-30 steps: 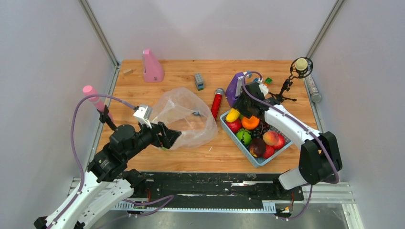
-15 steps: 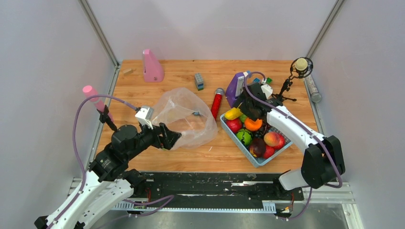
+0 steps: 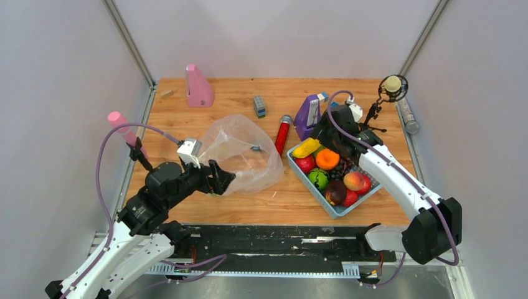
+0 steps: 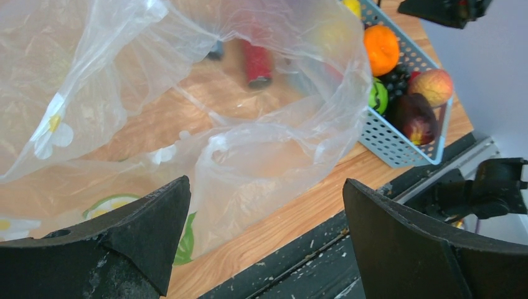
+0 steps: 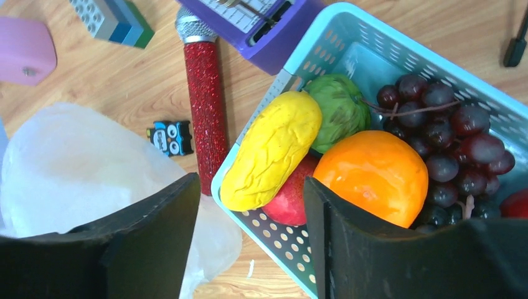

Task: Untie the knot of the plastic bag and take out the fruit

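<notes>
The plastic bag [image 3: 240,154] lies crumpled on the wooden table with its mouth open; no knot shows. In the left wrist view the bag [image 4: 187,118] looks empty. My left gripper [image 3: 223,179] [image 4: 264,184] is open at the bag's near edge and holds nothing. The blue basket [image 3: 332,208] holds the yellow fruit [image 3: 307,148] [image 5: 274,149], the orange piece [image 3: 327,159] [image 5: 373,174] and the peach-coloured one [image 3: 353,180], with red apples and grapes. My right gripper [image 3: 322,136] [image 5: 252,180] is open and empty above the basket's far left corner.
A red microphone [image 3: 283,134] and a purple device [image 3: 308,115] lie between the bag and the basket. A pink block [image 3: 199,87] and a brick stack [image 3: 259,106] stand at the back. A small microphone stand [image 3: 389,93] is at the back right.
My right gripper has risen a little above the basket. The left arm and the bag have hardly moved.
</notes>
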